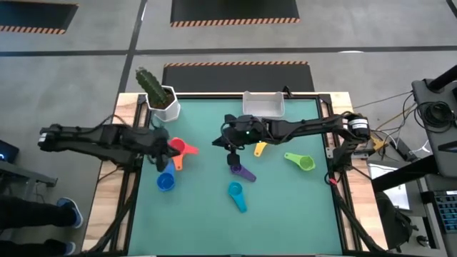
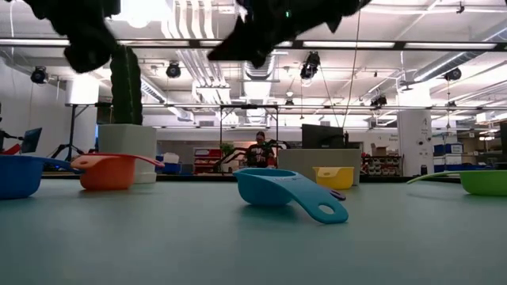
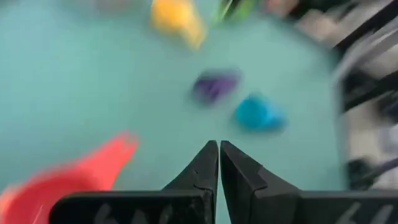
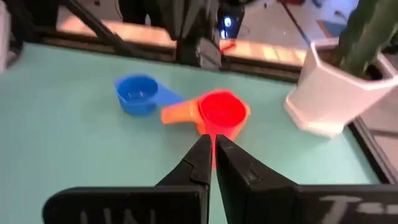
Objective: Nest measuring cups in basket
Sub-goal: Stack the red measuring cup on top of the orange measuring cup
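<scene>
A: Where is the left gripper (image 3: 219,149)?

B: Over the table's left side, fingers pressed together on nothing. The red cup (image 1: 173,145) sits just beside its jaws, nested in the orange cup (image 1: 178,161), whose handle pokes out underneath. The blue cup (image 1: 166,181) lies near, a little nearer the front edge.

A: And the right gripper (image 4: 211,143)?

B: Mid-table, raised off the surface, jaws also clenched and empty. The purple cup (image 1: 241,170) lies just below and in front of its tips; the yellow cup (image 1: 260,148) sits beside it toward the right arm's base. The teal cup (image 1: 236,193) lies further toward the front edge, and the green cup (image 1: 303,161) well off to the right.

A: The basket (image 1: 263,105)?

B: At the table's back edge, behind the right gripper, apart from every cup. A cactus pot (image 1: 163,102) stands at the back left corner.

A: From table height?

B: Both arms hang above the frame; the teal cup is nearest the lens.
</scene>
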